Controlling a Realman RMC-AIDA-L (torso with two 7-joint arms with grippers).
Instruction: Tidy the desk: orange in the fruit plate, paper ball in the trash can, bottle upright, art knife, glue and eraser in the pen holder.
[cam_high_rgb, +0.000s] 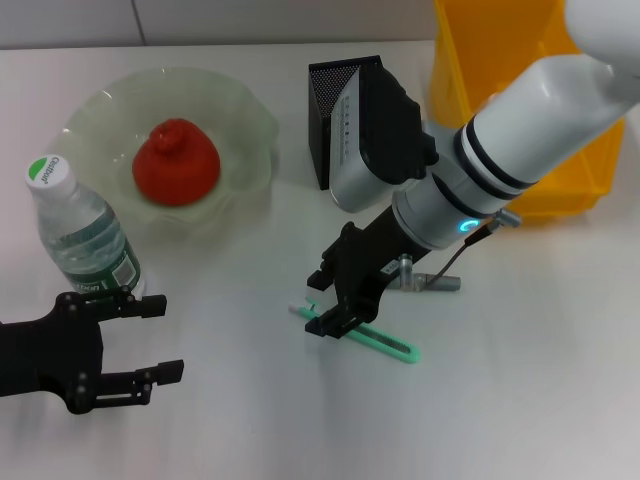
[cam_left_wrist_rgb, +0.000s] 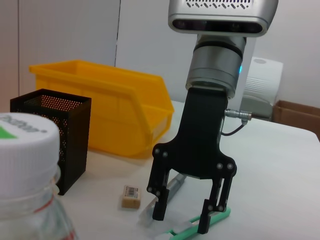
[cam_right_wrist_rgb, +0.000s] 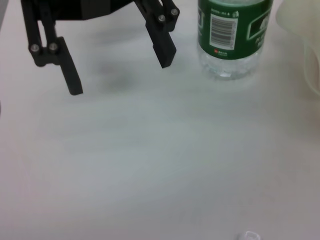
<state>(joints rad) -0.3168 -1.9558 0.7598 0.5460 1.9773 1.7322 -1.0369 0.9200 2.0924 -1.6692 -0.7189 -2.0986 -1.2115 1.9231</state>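
Nearest you, the left gripper hovers low over the table with its fingers spread wide and nothing between them, just in front of the bottle. That bottle already stands upright with its cap on, so this arm looks idle, parked out of the way.

Farther in, your right gripper points down at the green art knife, which lies flat on the table. Its jaws are spread apart, one finger on either side of the handle near its pale tip, and in the left wrist view the fingertips reach almost to the tabletop; I judge it is set up to close on the knife, not yet gripping. Beside it lie a grey glue stick and, seen from the left wrist, the eraser, both loose on the table.

Beyond these, the fruit plate holds a red-orange fruit. The black mesh pen holder stands behind the arm; you cannot see whether anything is inside. At the back sits the yellow bin, its contents hidden.
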